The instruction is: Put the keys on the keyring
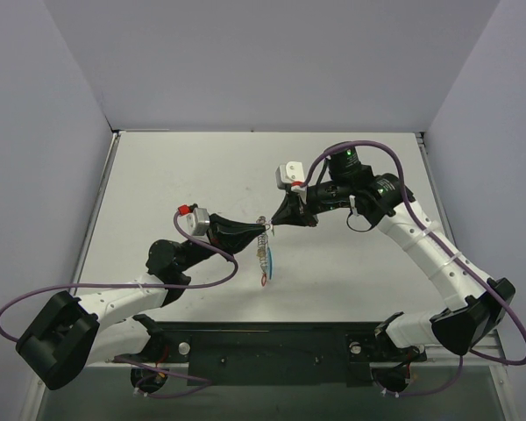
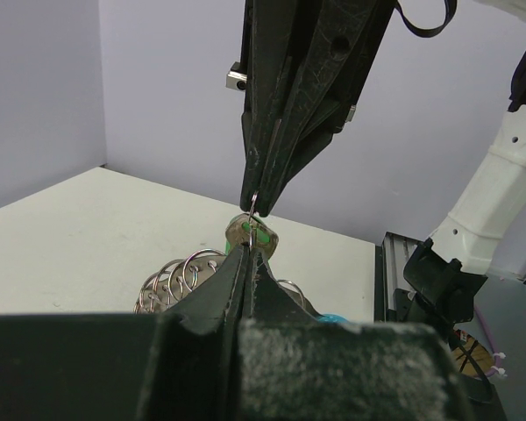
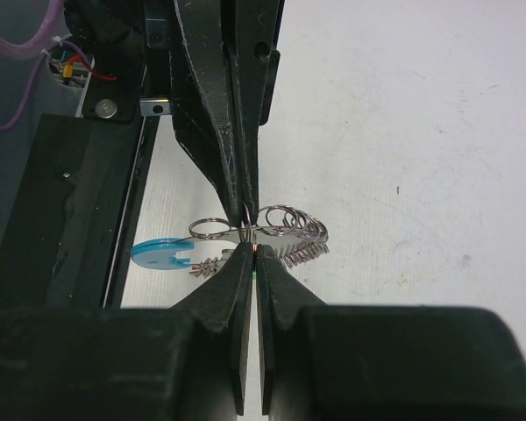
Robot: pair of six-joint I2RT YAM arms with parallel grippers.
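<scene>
Both arms reach inward over the middle of the tabletop [image 1: 184, 175], the left gripper [image 1: 261, 227] and the right gripper [image 1: 273, 224] meeting tip to tip. The left fingers are pressed together on the keyring; the right fingers are pinched on a thin wire loop of the keyring [image 1: 265, 256], which trails from the tips toward the near edge. Bare white surface lies all round, well clear of the edges, with plain pale walls [image 1: 272, 61] behind
</scene>
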